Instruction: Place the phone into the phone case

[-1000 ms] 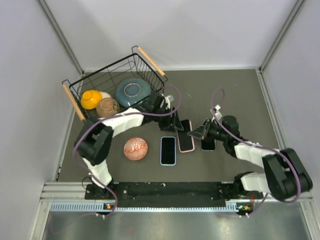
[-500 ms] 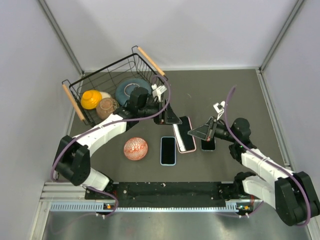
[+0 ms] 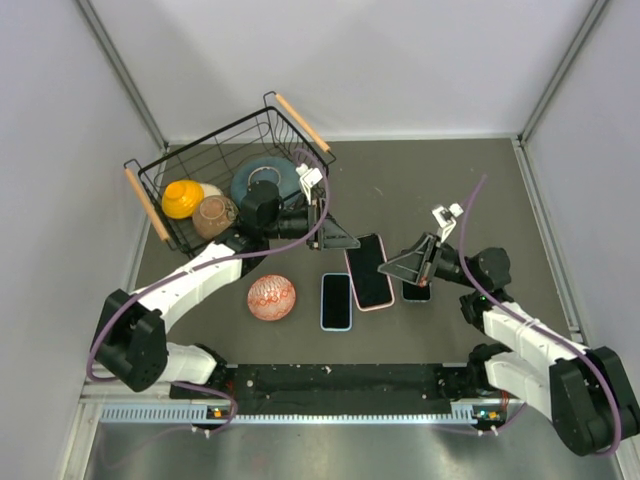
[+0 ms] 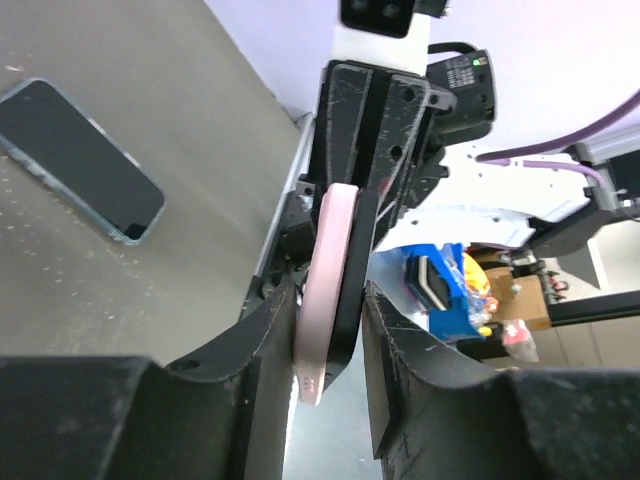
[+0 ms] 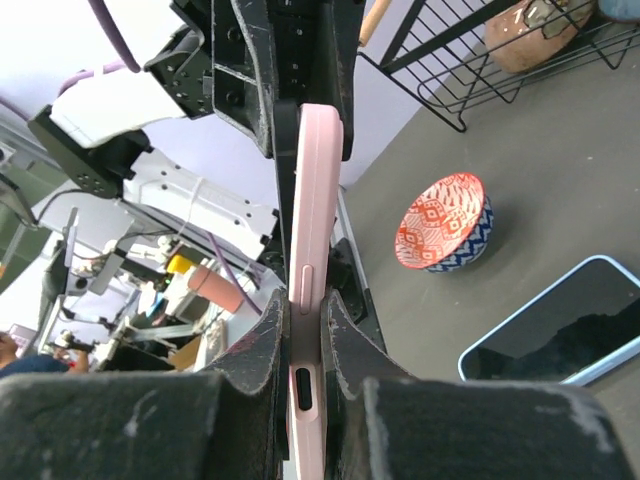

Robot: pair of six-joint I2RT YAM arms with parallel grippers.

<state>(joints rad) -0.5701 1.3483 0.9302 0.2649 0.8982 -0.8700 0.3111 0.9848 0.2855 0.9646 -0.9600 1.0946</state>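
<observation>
A pink phone case (image 3: 370, 272) with a black phone against it hangs above the table's middle, between both grippers. My right gripper (image 3: 400, 268) is shut on the case's right edge. In the right wrist view the case (image 5: 312, 200) is pinched edge-on between my fingers (image 5: 308, 310). My left gripper (image 3: 340, 241) straddles the case's far end. In the left wrist view the pink case (image 4: 322, 290) touches one finger. The black phone (image 4: 350, 270) lies beside it, with a small gap to the other finger of the left gripper (image 4: 330, 296).
A phone in a light blue case (image 3: 337, 300) lies flat near the front; it also shows in the right wrist view (image 4: 80, 160) (image 5: 560, 330). A dark phone (image 3: 416, 291) lies under the right gripper. A red patterned bowl (image 3: 271, 297) sits left. A wire basket (image 3: 200, 145) holds bowls.
The pink case with the phone has risen off the table. The left arm's elbow swung left, its gripper staying at the case's far end.
</observation>
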